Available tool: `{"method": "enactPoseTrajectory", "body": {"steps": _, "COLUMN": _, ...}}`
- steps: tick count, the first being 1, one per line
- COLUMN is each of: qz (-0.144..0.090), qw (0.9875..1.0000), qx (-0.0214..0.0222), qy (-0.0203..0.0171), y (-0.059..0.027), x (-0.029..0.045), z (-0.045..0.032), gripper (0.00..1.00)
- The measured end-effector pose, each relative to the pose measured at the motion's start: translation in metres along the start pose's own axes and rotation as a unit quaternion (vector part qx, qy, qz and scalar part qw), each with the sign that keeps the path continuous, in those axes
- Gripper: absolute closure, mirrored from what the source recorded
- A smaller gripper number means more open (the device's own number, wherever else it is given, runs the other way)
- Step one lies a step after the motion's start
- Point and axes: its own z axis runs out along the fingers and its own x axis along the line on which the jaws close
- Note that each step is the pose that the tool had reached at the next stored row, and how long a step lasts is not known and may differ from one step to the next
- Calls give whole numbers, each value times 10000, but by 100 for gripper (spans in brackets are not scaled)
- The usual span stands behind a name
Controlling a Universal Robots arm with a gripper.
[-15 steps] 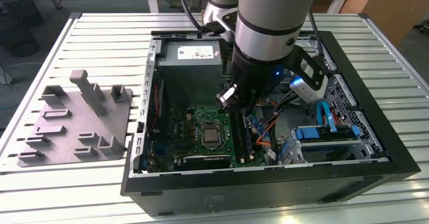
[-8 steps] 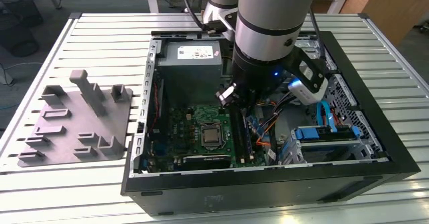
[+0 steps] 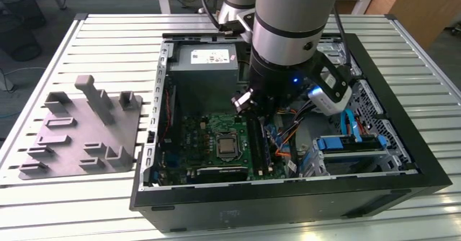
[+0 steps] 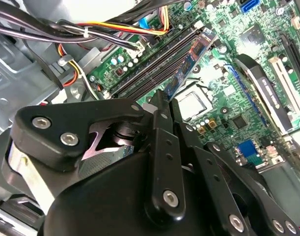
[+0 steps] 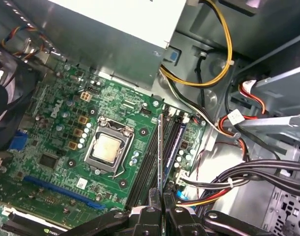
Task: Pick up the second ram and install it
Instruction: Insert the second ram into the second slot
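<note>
Black gripper (image 5: 162, 201) fingers are pinching the ram (image 5: 161, 152) by its upper long edge, near the middle, holding it upright on edge along the slots (image 5: 149, 162) at the cable-side edge of the motherboard (image 5: 56, 123). Whether it is seated, I cannot tell.

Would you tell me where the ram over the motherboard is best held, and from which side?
Pinch the ram by its two flat faces along the upper long edge, coming from above. It is card-thin and stands on edge in line with the slots, so the contact edge must stay free. The gripper seems to hold it so.
</note>
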Motion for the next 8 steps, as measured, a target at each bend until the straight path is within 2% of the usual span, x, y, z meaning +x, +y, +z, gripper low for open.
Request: {"method": "enactPoseTrajectory", "body": {"steps": 8, "qz": 344, "qw": 9994, "qx": 25, "qy": -21, "y": 0, "x": 0, "z": 1, "gripper": 86}}
